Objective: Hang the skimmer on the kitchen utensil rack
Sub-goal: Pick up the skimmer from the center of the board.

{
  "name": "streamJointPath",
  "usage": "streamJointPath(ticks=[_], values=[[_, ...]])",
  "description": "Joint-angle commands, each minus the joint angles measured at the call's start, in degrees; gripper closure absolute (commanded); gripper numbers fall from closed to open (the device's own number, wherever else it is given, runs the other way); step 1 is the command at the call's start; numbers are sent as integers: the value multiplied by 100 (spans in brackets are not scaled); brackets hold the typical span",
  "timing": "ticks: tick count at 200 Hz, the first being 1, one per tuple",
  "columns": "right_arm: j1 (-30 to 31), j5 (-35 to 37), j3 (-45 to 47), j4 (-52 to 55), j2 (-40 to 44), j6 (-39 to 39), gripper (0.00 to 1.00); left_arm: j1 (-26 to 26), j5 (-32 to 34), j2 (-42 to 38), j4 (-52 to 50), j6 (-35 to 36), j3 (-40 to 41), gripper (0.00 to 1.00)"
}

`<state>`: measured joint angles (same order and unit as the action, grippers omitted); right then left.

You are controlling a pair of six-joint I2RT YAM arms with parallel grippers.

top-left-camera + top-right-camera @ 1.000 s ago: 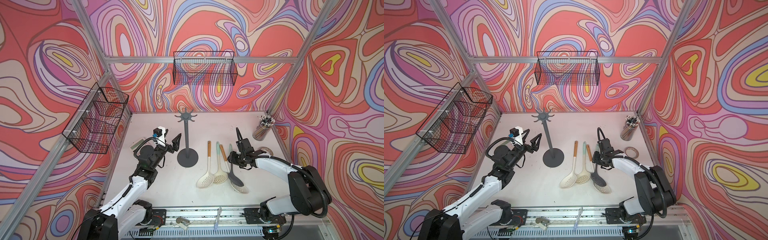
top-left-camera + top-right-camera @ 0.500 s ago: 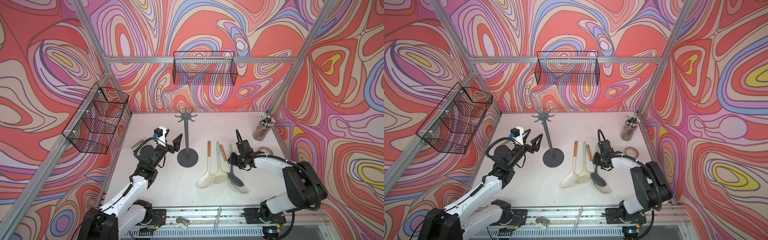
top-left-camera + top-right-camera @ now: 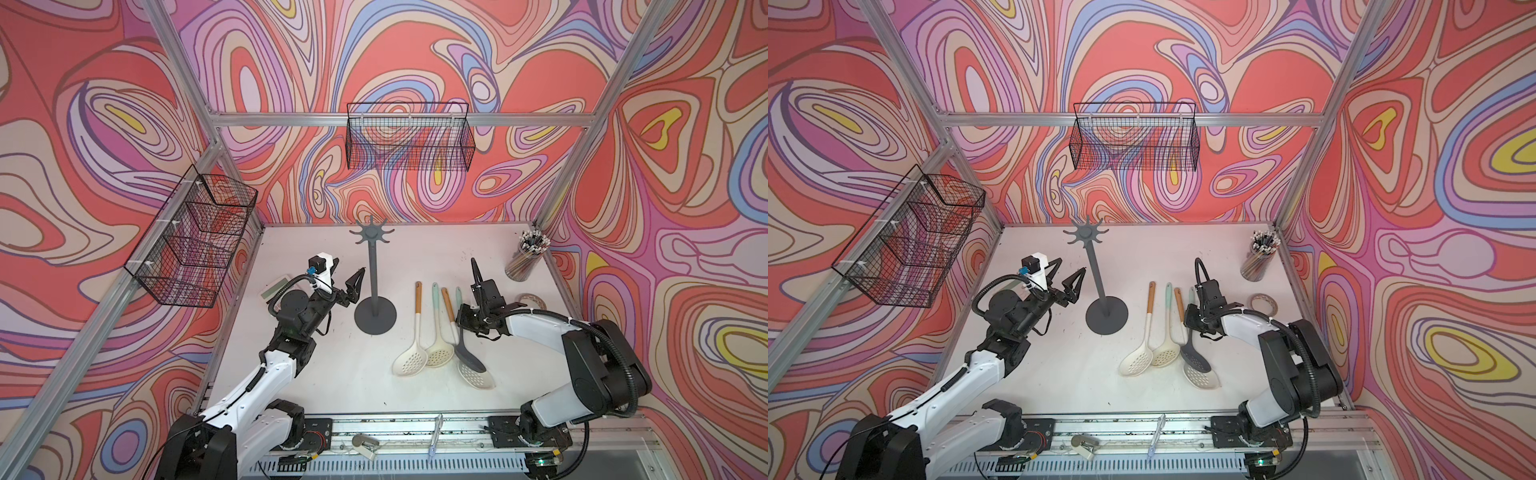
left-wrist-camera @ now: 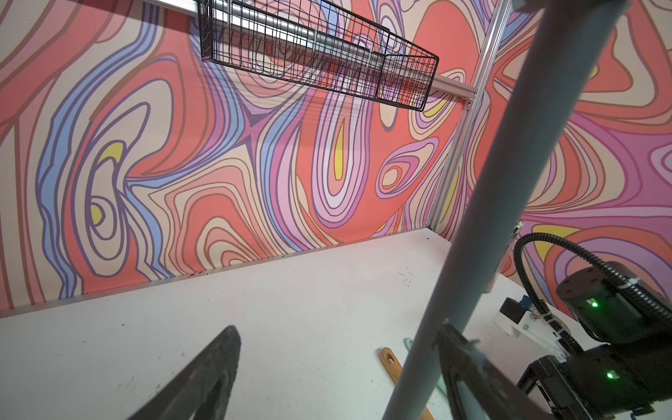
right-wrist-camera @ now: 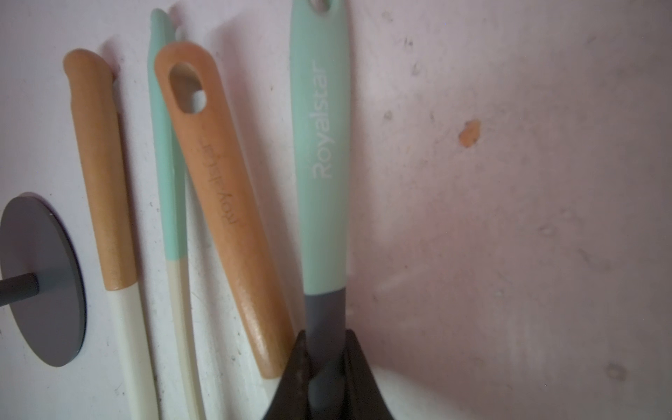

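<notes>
While tool (image 5: 324, 365) grips one skimmer (image 5: 320, 163), three beside

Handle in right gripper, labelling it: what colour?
Mint-green handle, grey near the jaws; clearest in right wrist view.

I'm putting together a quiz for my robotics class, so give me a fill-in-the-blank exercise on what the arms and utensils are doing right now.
1. The right gripper is ____ on the neck of the grey-headed skimmer.
2. The left gripper is ____, close to the pole of the kitchen utensil rack.
3. ____ long-handled utensils lie on the table.

Missing words: shut; open; four.
</notes>
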<state>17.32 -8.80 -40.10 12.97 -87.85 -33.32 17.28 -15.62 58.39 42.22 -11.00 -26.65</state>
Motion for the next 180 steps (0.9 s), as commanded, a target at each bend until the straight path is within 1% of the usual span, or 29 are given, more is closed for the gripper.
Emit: streamJointPath(ticks=[1,5,7,29,61,105,137,152,165,180], values=[[-18,212,90,168,62,-100,95,26,-29,37,184,-8,2,13],[-17,235,90,183,81,-96,100,23,-26,41,182,-7,2,13],[-14,240,90,191,90,-89,100,22,-24,41,182,-7,2,13],[-14,306,16,321,168,-2,100,25,-29,42,190,-7,2,13],[-18,599,-166,630,423,108,100,26,-42,47,190,-14,3,13],[-18,1176,-746,1301,945,476,100,30,-149,23,168,-16,-23,13],[-14,1257,-1156,1471,1250,669,100,28,-214,33,164,-34,-41,13],[-11,1200,-1327,1452,1410,813,100,37,-231,0,131,-33,-33,13],[-9,997,-1428,1272,1583,1030,100,81,-256,-53,82,-10,-16,13],[44,248,-1403,755,1812,1469,100,214,-249,-123,-18,107,3,14]])
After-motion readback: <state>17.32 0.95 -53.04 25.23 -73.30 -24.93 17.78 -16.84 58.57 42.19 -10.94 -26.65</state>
